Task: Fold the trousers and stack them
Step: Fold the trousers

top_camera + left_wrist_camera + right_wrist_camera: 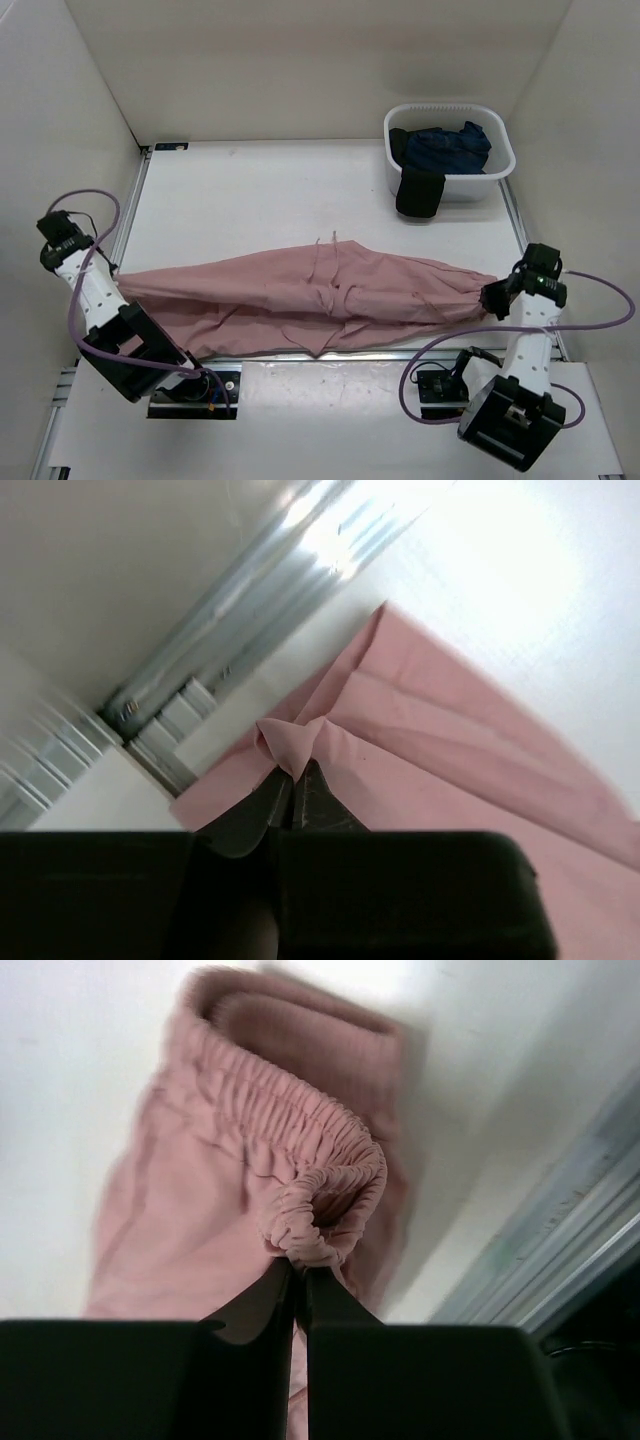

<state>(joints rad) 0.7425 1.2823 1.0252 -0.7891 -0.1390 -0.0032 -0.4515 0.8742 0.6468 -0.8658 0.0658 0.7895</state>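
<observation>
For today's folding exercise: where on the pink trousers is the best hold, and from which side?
The ends. The trousers lie stretched lengthwise across the table, so take the gathered waistband from the right and the leg end from the left, where the right gripper and left gripper are shut.

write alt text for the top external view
Dusty-pink trousers lie stretched across a white table, the left pincer shut on one end and the right pincer shut on the other. At the back right, a white bin holds a dark navy garment, a black cloth draped over its front rim.
</observation>
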